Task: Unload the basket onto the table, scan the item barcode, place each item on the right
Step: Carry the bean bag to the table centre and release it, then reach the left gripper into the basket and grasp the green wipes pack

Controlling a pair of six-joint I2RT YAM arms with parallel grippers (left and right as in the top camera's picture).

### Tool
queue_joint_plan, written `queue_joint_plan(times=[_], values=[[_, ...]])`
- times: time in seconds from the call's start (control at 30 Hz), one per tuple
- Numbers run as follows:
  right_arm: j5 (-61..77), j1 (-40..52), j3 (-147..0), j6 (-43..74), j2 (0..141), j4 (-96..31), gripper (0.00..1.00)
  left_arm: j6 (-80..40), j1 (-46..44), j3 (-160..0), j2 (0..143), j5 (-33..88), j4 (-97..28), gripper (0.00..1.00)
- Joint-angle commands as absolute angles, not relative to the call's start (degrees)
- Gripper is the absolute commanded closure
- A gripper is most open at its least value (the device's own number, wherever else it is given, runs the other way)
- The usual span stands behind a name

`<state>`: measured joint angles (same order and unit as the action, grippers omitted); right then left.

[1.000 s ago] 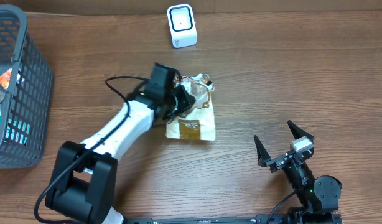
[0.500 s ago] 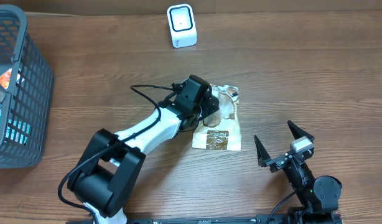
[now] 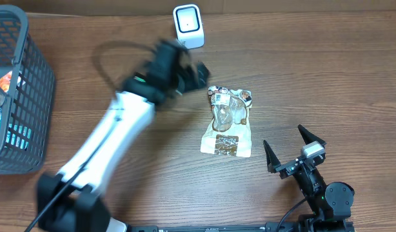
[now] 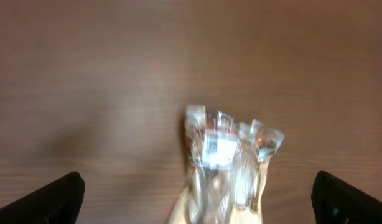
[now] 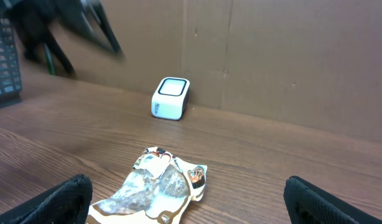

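Snack packet (image 3: 227, 122) lies flat on the table (image 3: 314, 77), short of the scanner (image 3: 188, 26). Left gripper (image 3: 190, 69) hangs beside it, spread and empty; right gripper (image 3: 290, 147) rests spread too. A good regrip likely pinches an edge, leaving the white sticker (image 4: 219, 146) uncovered.

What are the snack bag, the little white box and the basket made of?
Snack bag: thin plastic film, clear and shiny on top, tan print below; it crinkles and glints. White box: probably hard, smooth plastic. Basket: likely grey plastic, open grid.

Glossy clear-plastic pouch (image 3: 227, 121), matt wood-grain table (image 3: 327, 84)
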<state>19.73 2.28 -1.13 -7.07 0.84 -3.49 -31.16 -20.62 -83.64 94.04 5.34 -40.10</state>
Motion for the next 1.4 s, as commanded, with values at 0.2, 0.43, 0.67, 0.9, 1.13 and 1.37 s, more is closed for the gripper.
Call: queue_joint_plan(times=[0.2, 0.43, 0.67, 0.9, 1.13, 1.37], values=[[20.1, 2.2, -0.4, -6.7, 0.2, -3.0, 0.00, -11.6, 5.8, -116.0, 89.9, 4.9, -63.9, 0.00], [20.1, 2.2, -0.4, -6.7, 0.2, -3.0, 0.00, -16.8, 27.0, -121.1, 90.4, 3.5, -68.0, 0.00], [20.1, 2.2, -0.4, -6.7, 0.2, -3.0, 0.00, -22.3, 40.0, -118.8, 94.9, 2.2, -73.1, 0.00], [20.1, 2.2, -0.4, -6.7, 0.2, -3.0, 0.00, -24.0, 44.0, -108.9, 99.2, -0.5, -71.1, 0.00], [20.1, 2.2, -0.4, -6.7, 0.2, -3.1, 0.00, -24.0, 44.4, -93.7, 100.0, -3.7, -59.5, 0.00], [20.1, 2.2, -0.4, -6.7, 0.2, -3.0, 0.00, -24.0, 44.4, -85.3, 100.2, -4.4, -47.7, 0.00]])
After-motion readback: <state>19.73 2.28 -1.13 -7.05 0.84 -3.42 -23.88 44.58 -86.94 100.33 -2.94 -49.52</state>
